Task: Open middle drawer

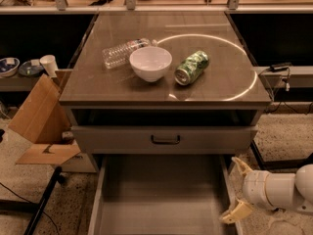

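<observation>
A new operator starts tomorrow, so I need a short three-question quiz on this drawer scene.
1. True or false: the lowest drawer is pulled out.
2. What sits between the plastic bottle and the green can on the cabinet top? A) white bowl B) mug C) sponge
3. Fill in: the open pincer hangs low, beside the lowest drawer, to the ___ of the middle drawer handle.

Key: 1 true; 2 A; 3 right.
</observation>
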Motion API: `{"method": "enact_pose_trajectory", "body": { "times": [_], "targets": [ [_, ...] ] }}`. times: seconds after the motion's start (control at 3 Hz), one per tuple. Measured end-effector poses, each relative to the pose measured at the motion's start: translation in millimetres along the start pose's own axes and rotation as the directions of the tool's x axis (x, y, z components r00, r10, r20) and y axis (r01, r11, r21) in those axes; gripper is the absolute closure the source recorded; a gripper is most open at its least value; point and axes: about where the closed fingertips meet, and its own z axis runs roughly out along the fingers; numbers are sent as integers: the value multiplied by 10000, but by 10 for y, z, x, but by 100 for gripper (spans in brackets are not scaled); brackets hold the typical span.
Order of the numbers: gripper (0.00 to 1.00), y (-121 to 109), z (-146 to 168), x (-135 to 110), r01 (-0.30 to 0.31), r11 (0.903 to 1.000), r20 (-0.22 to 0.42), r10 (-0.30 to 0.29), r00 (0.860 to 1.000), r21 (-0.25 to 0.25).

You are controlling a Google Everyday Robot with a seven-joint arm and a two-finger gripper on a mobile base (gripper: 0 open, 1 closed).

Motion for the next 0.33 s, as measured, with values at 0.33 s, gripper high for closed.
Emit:
{"method": "enact_pose_trajectory", "body": {
  "times": [0.33],
  "targets": [
    [0,0,0,0,0,10000,0,0,10000,-1]
  ]
}}
